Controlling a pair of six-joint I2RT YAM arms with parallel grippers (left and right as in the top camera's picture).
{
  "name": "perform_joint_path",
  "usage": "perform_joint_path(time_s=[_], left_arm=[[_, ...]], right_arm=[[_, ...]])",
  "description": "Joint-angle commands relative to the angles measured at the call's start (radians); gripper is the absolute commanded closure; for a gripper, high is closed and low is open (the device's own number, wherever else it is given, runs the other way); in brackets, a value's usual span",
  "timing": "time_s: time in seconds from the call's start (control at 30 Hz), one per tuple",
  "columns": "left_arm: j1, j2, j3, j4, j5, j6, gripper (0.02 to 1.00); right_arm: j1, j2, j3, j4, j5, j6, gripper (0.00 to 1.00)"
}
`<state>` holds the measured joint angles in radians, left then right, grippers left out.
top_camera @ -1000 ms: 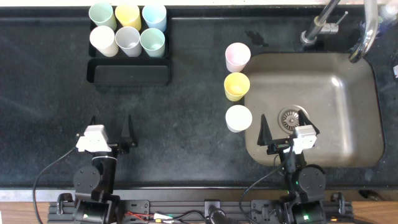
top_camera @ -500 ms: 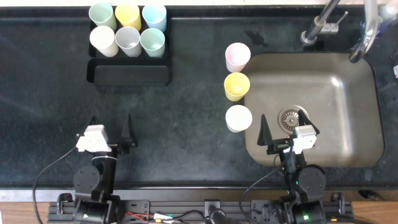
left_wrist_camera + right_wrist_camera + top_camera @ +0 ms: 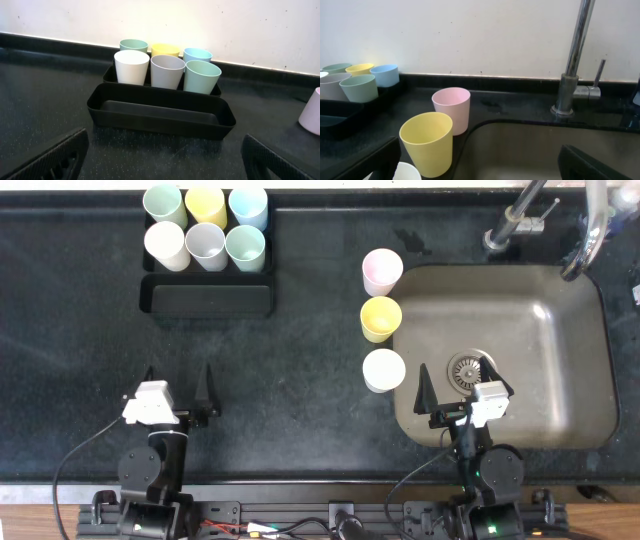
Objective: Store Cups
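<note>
No change against the earlier frames: both arms are parked and every cup is where it was.

- Left gripper (image 3: 180,380) is held over the black counter (image 3: 300,360), near-left, fingers spread wide, nothing between them. It is well apart from the trays.
- Right gripper (image 3: 462,388) is held at the near-left part of the steel sink (image 3: 545,415), fingers likewise spread wide and gripping nothing.
- Three cups are lined up along the sink's left rim, far to near: loose pink cup (image 3: 382,270), loose yellow cup (image 3: 380,318), loose white cup (image 3: 384,370). All are upright, mouths up.
- Far black tray (image 3: 147,260), far-left, is filled with six upright cups: sage cup (image 3: 163,200), stored yellow cup (image 3: 205,202) and blue cup (image 3: 248,205) behind; stored white cup (image 3: 166,242), grey cup (image 3: 207,244) and mint cup (image 3: 245,246) in front.
- Near black tray (image 3: 207,302) is set just in front of it.

View differences:
- From the left wrist, the near tray's bare floor and side walls are seen, with the loose pink cup at the far right edge.
- From the right wrist, the faucet (image 3: 575,60) is seen as an upright column with a side lever, and the loose pink and yellow cups are seen just beside each other; contact cannot be told.
</note>
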<state>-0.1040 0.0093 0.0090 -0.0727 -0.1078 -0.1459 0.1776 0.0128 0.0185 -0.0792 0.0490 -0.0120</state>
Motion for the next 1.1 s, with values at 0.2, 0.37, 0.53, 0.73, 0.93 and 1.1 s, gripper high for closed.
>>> perform_joint_path(time_s=[0.2,0.37,0.53,0.73,0.93,1.1], left_arm=[[0.017,0.027,0.000,0.027,-0.005,-0.125,0.018],[0.045,0.203,0.075,0.113,0.059,-0.166,0.018],[0.049,0.491,0.296,0.103,0.130,-0.166,0.018],[-0.008,0.877,0.746,-0.138,0.208,-0.178,0.018],[-0.115,1.241,1.254,-0.493,0.199,-0.212,0.020],[-0.228,1.490,1.557,-0.629,0.193,-0.255,0.018]], right_arm=[[0.005,-0.008,-0.014,0.005,-0.004,-0.003,0.005],[0.005,-0.008,-0.014,0.005,-0.004,-0.003,0.003],[0.005,-0.008,-0.014,0.005,-0.004,-0.003,0.005],[0.005,-0.008,-0.014,0.005,-0.004,-0.003,0.003],[0.005,-0.008,-0.014,0.005,-0.004,-0.003,0.003],[0.005,-0.008,-0.014,0.005,-0.004,-0.003,0.007]])
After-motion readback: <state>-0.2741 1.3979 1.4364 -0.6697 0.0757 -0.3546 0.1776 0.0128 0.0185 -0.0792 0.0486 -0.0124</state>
